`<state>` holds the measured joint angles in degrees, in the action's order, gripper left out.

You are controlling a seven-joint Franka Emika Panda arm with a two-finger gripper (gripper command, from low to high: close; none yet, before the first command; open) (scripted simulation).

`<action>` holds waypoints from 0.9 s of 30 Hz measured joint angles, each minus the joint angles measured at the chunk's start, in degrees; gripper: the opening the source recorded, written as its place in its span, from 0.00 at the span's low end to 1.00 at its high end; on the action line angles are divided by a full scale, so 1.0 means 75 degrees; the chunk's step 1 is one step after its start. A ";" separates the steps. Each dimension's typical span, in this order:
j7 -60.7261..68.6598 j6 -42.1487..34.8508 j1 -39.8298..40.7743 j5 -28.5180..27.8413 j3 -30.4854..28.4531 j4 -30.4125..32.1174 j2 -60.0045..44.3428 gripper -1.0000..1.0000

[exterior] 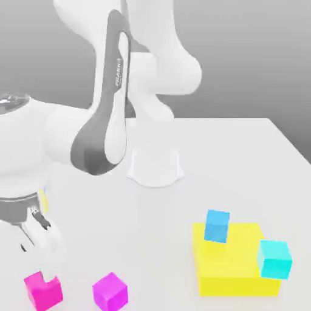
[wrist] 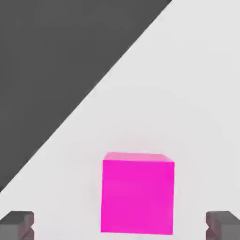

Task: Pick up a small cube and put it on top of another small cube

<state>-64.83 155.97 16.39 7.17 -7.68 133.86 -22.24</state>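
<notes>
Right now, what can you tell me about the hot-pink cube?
The hot-pink cube is small, plain and smooth-looking, with flat faces and straight edges. It sits on the white table near its edge, between the gripper's open fingers, with a gap on either side. The magenta cube stands apart.

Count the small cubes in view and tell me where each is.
4. In the exterior view: hot-pink cube, below the end effector; magenta cube, right of it; blue cube and cyan cube, on top of the yellow block. The arm may hide others.
</notes>
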 joint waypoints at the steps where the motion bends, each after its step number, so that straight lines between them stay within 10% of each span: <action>1: 0.0045 0.0209 0.0063 0.0070 0.0071 -0.0053 -0.0276 0.50; 2: 0.0092 0.0422 0.0125 0.0138 0.0145 -0.0107 -0.0550 0.50; 3: 0.0121 0.0552 0.0164 0.0178 0.0191 -0.0141 -0.0717 0.00; 15: -0.0077 -0.0359 -0.0074 -0.0176 0.0004 0.0160 0.0507 0.00; 27: 0.1992 -0.1468 -0.2474 -0.0303 0.1734 0.2339 0.3841 0.00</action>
<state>-49.89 144.96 -2.17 4.89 5.33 151.40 6.57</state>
